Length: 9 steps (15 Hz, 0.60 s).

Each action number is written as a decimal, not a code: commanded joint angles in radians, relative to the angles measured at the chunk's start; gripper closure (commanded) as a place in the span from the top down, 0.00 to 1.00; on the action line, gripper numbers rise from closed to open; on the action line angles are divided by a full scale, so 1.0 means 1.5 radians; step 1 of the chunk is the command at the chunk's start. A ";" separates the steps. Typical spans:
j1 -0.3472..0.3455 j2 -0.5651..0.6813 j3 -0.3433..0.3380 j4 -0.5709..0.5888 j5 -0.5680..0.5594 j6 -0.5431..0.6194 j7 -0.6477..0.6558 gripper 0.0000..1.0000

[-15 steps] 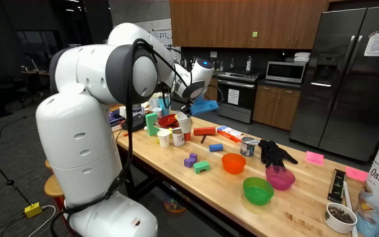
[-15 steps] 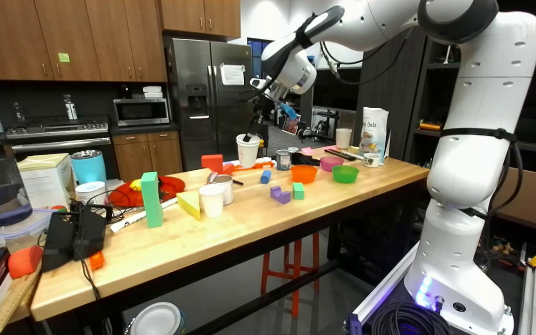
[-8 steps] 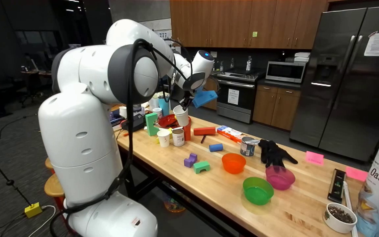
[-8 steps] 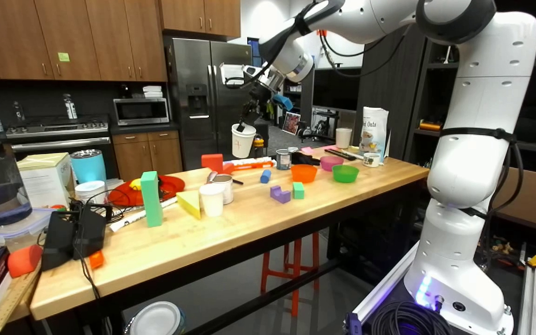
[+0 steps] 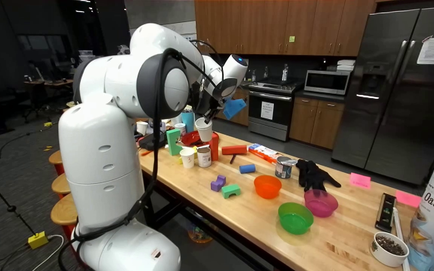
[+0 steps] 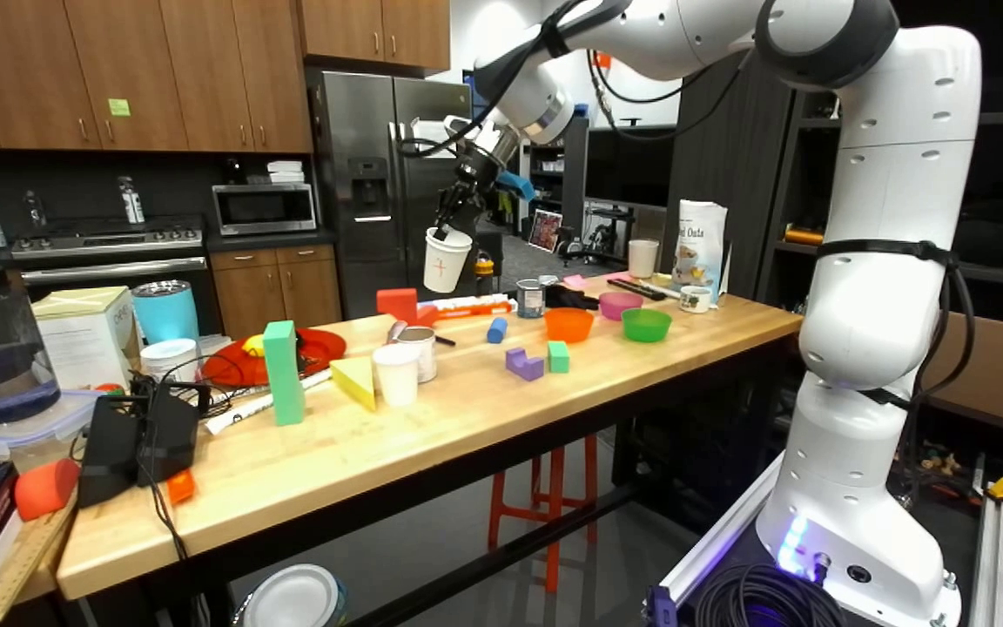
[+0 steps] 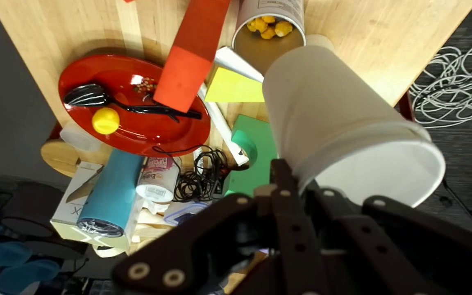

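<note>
Tilted and held clear of the wooden counter, a white cup hangs from the gripper, whose fingers we see closed on its rim, one reaching into the mouth. We can make out a red mark on its side in an exterior view. The rim looks doubled; we cannot say for certain whether a further cup is nested inside.

Taking the white cup as the dial's centre in the wrist view, we find a red plate at nine o'clock, bearing a black spoon and a yellow ball. An upright red block and, closer in, a yellow wedge both show at ten, while an open can with orange-yellow lumps inside stands at eleven. We see a green block at eight and, farther out, a blue tumbler between eight and nine.

In an exterior view, a paper cup marked "3" stands at seven o'clock from the white cup. At four we spot a lying red block and, well apart, a pink bowl; an orange bowl and a green bowl sit between four and five.
</note>
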<state>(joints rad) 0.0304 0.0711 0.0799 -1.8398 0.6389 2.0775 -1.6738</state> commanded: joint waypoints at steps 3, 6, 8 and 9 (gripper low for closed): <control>0.000 0.014 0.000 0.025 -0.002 -0.022 -0.033 0.05; -0.001 0.020 0.001 0.033 -0.003 -0.028 -0.046 0.05; -0.002 0.021 0.001 0.034 -0.003 -0.028 -0.049 0.05; -0.002 0.021 0.001 0.034 -0.003 -0.028 -0.050 0.05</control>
<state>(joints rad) 0.0292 0.1024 0.0800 -1.7917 0.6361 2.0378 -1.7502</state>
